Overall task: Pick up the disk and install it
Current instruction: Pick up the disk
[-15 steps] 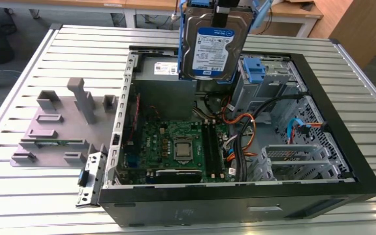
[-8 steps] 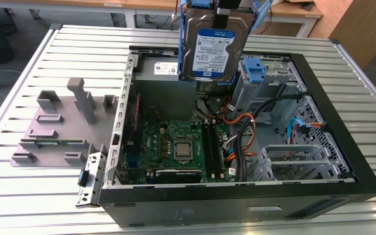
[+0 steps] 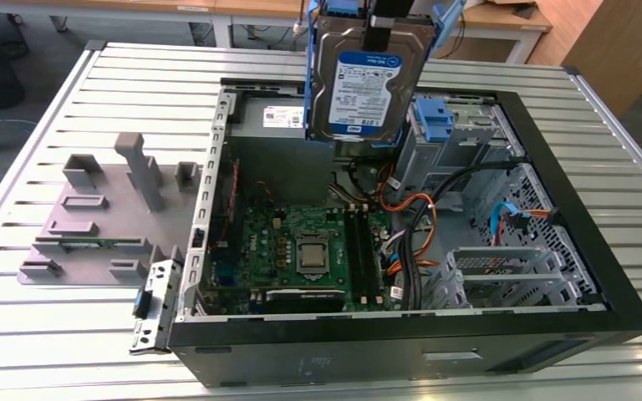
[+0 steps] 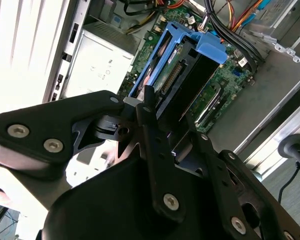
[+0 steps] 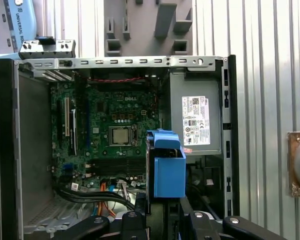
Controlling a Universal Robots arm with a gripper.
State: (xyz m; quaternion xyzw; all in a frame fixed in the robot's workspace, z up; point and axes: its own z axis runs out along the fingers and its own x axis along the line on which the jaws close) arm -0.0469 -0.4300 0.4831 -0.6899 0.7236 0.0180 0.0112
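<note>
- the gripper (image 3: 390, 23) is clamped on the disk (image 3: 364, 83), one finger (image 4: 151, 125) pressed to each broad side near its upper end; this is clear in the second wrist view.
- the disk hangs upright in the air, label towards the exterior camera, in its blue carrier frame (image 4: 210, 47). it touches nothing below.
- it hangs over the open computer case (image 3: 410, 330), above the far part of the case, roughly between the power supply (image 3: 271, 117) and the drive cage (image 3: 466, 138).
- in the first wrist view the carrier's blue end (image 5: 167, 170) shows over the edge of the motherboard (image 5: 115, 135), beside the power supply.
- the case lies on its side in the middle of the slatted worktop (image 3: 53, 334), its open side up.
- a grey fixture (image 3: 98, 209) sits near the worktop edge on the exterior view's left, well apart from the disk.
- a lone blue bracket (image 3: 437, 124) sits in the drive cage at the case's far corner on the exterior view's right, just beside the hanging disk.
- orange and black cables (image 3: 410, 217) run loose between the motherboard and the cage.
- my reading of progress: the pick-up is done, as the disk is lifted clear and firmly held.
- the install is not done, as the disk is not yet seated in any bay and nothing is plugged into it.
</note>
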